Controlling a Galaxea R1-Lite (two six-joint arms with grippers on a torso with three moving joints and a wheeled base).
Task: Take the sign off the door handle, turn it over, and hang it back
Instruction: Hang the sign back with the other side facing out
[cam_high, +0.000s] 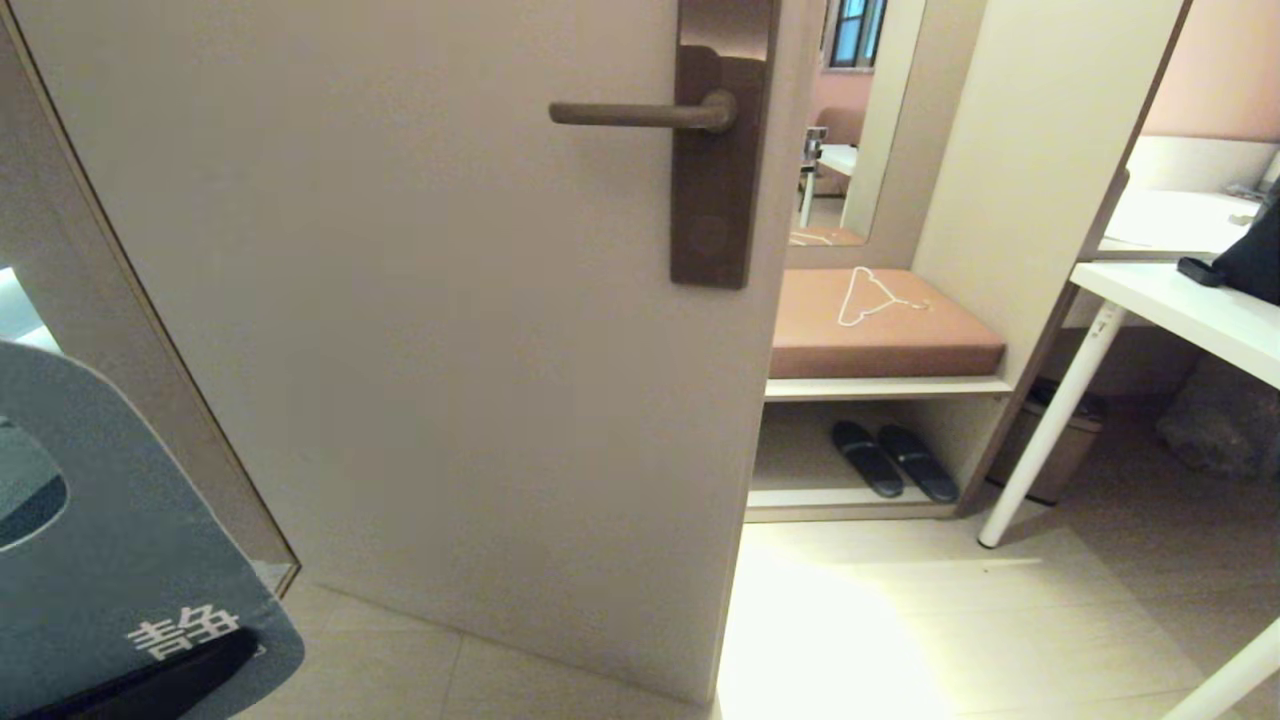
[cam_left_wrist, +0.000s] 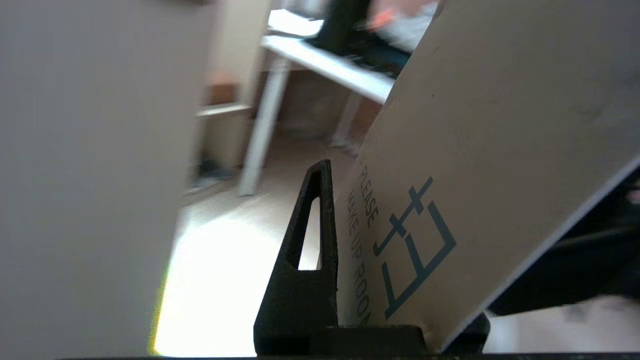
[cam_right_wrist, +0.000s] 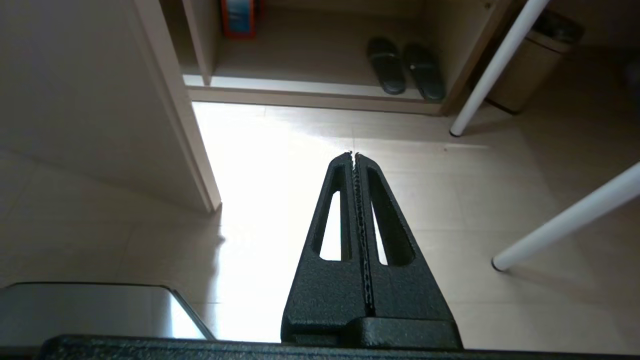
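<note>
The door (cam_high: 450, 350) is filling most of the head view, and up on it the door handle (cam_high: 640, 114) is sticking out bare, nothing hanging on it. So the sign is off, and the flip looks done; hanging it back is the step in hand.

Down in the lower-left corner of the head view, the sign (cam_high: 120, 560) is showing its slate-blue face to the camera, well apart from the handle and far below it. The left gripper (cam_left_wrist: 345, 280) is clamping the sign's edge between its fingers; in the left wrist view the white "Please make up room" face is pressing against one black finger (cam_left_wrist: 312, 250), while the other finger is hidden behind the card.

To do this well, I'd say the wrist should be keeping the card as it is while rising, so the slate-blue face ends up outward. The big hole (cam_high: 25, 495) needs to be lining up with the free tip of the lever, then sliding along it. Gripping near the edge means the card could swing or slip, so a slow, level approach seems wise.

The right gripper (cam_right_wrist: 354, 156) is sitting out of the action, pointing at the floor (cam_right_wrist: 450, 210), fingers pressed together on nothing.
</note>
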